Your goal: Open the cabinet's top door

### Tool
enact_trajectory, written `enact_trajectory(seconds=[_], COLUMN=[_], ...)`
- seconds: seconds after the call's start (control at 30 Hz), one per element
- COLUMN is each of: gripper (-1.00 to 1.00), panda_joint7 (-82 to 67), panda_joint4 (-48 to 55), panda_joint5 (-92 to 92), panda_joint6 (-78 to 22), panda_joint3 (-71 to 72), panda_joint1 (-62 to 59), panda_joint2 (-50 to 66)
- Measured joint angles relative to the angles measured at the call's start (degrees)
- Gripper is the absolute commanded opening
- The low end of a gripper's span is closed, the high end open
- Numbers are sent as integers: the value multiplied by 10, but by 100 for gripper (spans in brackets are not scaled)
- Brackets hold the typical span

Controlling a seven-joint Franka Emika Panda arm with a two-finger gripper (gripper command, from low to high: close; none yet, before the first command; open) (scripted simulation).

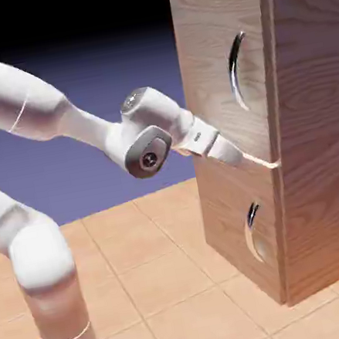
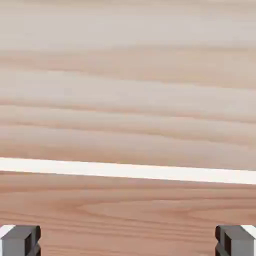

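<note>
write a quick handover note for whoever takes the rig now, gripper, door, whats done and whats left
Gripper: open, nothing between the tips, up close to the cabinet front near the seam between the two doors.
Top door: closed, upper part of the cabinet. Its handle is above the gripper and not gripped.
Bottom door: also closed; not ours.
Done: arm is at the cabinet, no door opened.
Left: get onto the top handle, then pull the top door open.
</note>
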Motion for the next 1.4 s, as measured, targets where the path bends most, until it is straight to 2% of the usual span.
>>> enact_trajectory(seconds=[0.37,0.43,0.6,0.63,0.7,0.9,1.2,1.4], gripper=[0,0,0,-100,-100,-100,-100,-100], panda_joint7=[150,157,150,149,149,236,348,401], panda_joint4=[7,7,70,73,73,67,27,-26], panda_joint5=[-274,-287,-243,-240,-240,-288,-311,-295], panda_joint6=[268,281,324,326,326,344,344,285], panda_joint3=[-164,-172,-149,-147,-147,-57,90,145], panda_joint1=[11,12,16,17,17,-108,-295,-347], panda_joint2=[-86,-90,16,22,22,18,-57,-175])
